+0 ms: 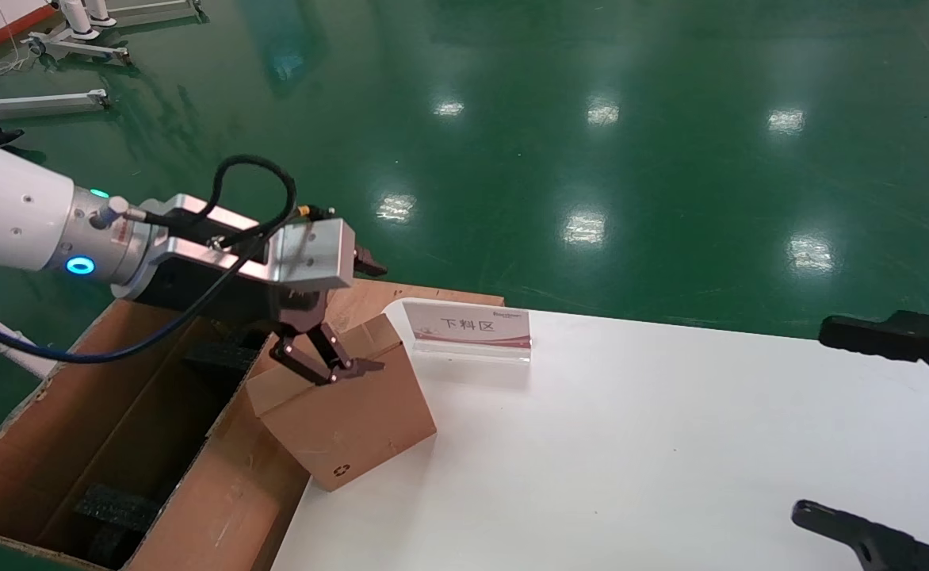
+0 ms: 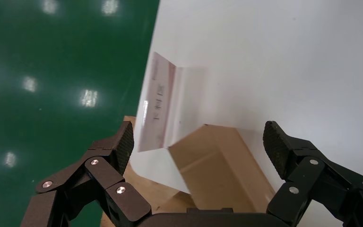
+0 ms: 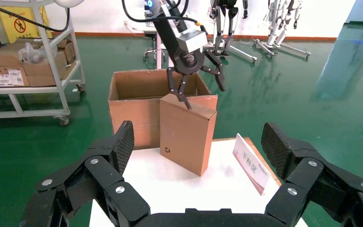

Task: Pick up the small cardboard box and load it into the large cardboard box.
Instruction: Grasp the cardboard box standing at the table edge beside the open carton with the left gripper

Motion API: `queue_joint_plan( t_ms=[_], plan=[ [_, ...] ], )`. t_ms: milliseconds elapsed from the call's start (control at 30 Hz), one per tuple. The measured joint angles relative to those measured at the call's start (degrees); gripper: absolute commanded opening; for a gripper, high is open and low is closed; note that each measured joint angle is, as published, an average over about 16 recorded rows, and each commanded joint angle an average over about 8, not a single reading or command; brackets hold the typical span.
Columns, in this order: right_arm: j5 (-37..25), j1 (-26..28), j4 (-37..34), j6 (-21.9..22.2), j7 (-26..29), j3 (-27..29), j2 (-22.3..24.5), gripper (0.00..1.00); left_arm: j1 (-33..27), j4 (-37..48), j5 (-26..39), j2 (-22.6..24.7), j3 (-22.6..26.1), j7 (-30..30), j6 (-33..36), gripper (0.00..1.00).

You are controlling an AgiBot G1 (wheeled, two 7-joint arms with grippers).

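The small cardboard box [image 1: 345,416] stands on end at the white table's left edge, recycling mark low on its broad face, and also shows in the right wrist view [image 3: 186,132]. My left gripper [image 1: 353,317] hovers open over its top, one fingertip [image 3: 183,98] appearing to touch the top edge. From the left wrist, the small cardboard box [image 2: 217,165] sits between the spread jaws of the left gripper [image 2: 199,142]. The large cardboard box [image 1: 13,444] stands open just left of the table, black foam [image 1: 116,507] inside. My right gripper [image 1: 812,420] waits open at the table's right side.
A clear sign stand with a pink label [image 1: 468,329] sits on the table [image 1: 631,444] right behind the small box. Green floor lies beyond. A metal shelf cart [image 3: 28,61] with cartons and robot stands are far behind the large box [image 3: 132,113].
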Motion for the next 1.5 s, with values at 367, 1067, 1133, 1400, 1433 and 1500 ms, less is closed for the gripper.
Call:
queue_joint_plan(
  t_ms=[367,1067,1133,1400,1433,1500],
  plan=[
    [0.03,0.01,0.0,0.02,-0.02,-0.05,0.02,1.0,-0.91,0.08,2.83,0.26,4.88,-4.65,-0.28,1.0],
    [0.09,0.03,0.0,0.06,-0.07,-0.13,0.05,1.0,-4.64,0.16,10.53,3.17,15.31,-18.14,0.55,1.0],
    [0.09,0.03,0.0,0.06,-0.07,-0.14,0.06,1.0,-4.94,0.16,10.83,3.28,16.19,-18.88,0.56,1.0],
    [0.1,0.03,-0.01,0.08,-0.08,-0.15,0.07,1.0,-5.84,0.16,11.46,3.55,18.64,-20.6,0.5,0.91],
    [0.1,0.03,-0.01,0.08,-0.08,-0.15,0.07,1.0,-5.9,0.16,11.48,3.57,18.8,-20.66,0.49,0.78],
    [0.11,0.03,-0.01,0.08,-0.08,-0.15,0.07,0.95,-5.98,0.16,11.49,3.59,18.99,-20.73,0.46,0.53]
  ],
)
